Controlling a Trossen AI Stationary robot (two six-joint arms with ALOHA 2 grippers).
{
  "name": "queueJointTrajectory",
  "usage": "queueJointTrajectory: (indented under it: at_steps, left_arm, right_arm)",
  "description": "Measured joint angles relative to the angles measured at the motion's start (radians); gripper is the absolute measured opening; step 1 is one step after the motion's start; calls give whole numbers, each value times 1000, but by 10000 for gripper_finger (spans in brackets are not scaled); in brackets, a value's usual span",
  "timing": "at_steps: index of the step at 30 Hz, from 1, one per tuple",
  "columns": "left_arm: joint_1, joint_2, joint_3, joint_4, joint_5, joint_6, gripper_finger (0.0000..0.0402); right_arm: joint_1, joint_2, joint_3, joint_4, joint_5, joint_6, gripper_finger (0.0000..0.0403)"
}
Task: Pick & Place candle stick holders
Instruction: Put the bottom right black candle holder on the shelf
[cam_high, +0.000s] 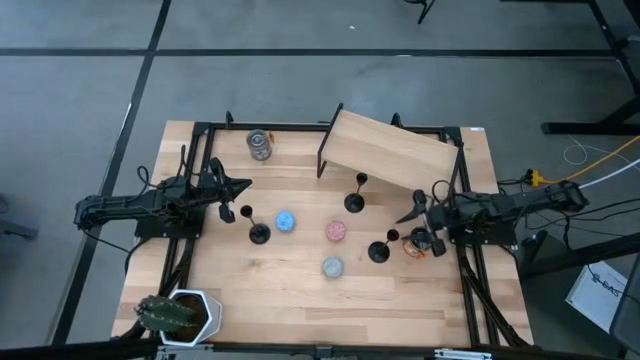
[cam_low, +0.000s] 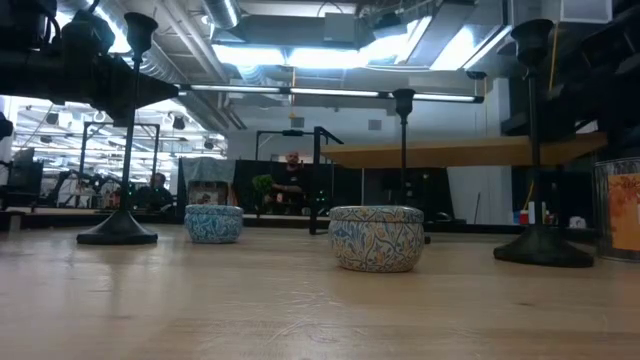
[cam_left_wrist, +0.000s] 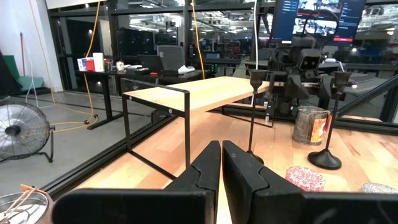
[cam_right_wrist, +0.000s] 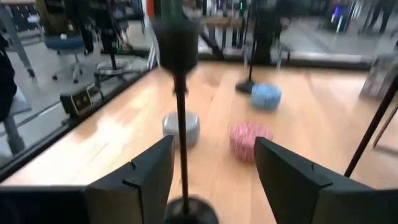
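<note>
Grasp step judged in hand: right gripper (cam_right_wrist: 211, 171) stands apart around a holder (cam_right_wrist: 180, 112) near the desk's (cam_high: 260, 290) right edge; closing is called for next. Left gripper (cam_left_wrist: 221, 163) is closed, empty.

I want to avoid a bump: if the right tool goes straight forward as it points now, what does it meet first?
Probably the candle stick holder standing between the open right tool; its stem is directly ahead, though depth is unclear.
</note>
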Motion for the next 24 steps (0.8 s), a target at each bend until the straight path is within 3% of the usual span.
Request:
queueJointTrajectory:
  at_steps: [18, 24]
  left_arm:
    - [0, 0, 0, 0, 0, 0, 11]
    - [0, 0, 0, 0, 0, 0, 12]
  right_arm:
    - [22, 378, 0, 390, -45, 0, 222]
    - [53, 465, 46, 390, -28, -3, 222]
